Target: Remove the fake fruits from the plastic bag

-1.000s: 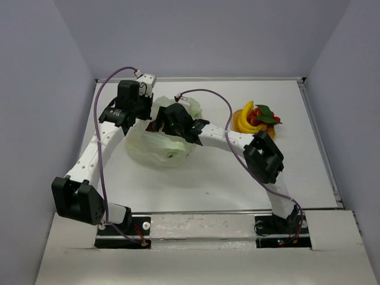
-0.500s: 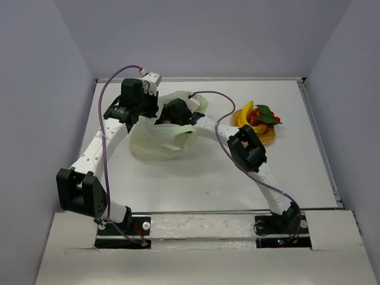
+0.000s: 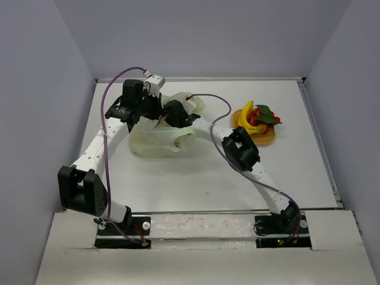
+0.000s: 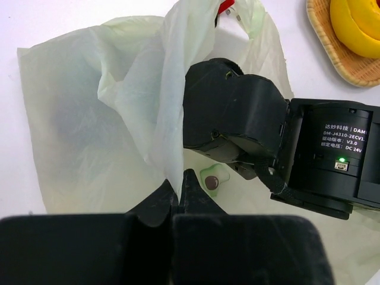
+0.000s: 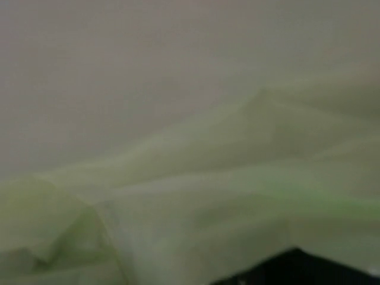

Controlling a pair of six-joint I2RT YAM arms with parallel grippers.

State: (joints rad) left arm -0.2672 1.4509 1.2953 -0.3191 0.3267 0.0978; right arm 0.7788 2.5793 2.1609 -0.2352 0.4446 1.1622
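The plastic bag [image 3: 157, 141] lies crumpled at the back left of the table, pale green and translucent. My left gripper [image 3: 153, 116] is shut on a fold of its film [image 4: 172, 160], fingertips [image 4: 191, 189] pressed together. My right gripper [image 3: 169, 120] reaches into the bag mouth beside it; its black wrist body [image 4: 237, 124] shows, but the fingers are hidden by film. The right wrist view holds only blurred green plastic [image 5: 178, 196]. A small green piece with a dark brown centre [image 4: 212, 181] lies inside the bag. Fake fruits [image 3: 256, 116], bananas and red pieces, sit to the right.
Those fruits rest on an orange woven mat [image 3: 268, 138] at the back right; its rim [image 4: 323, 41] and a banana [image 4: 356, 24] show in the left wrist view. Purple cables loop over both arms. White walls close in the table.
The right arm has pushed farther down into the bag. The bag has bunched up smaller around both grippers. The left gripper shifted slightly right, still pinching the film.
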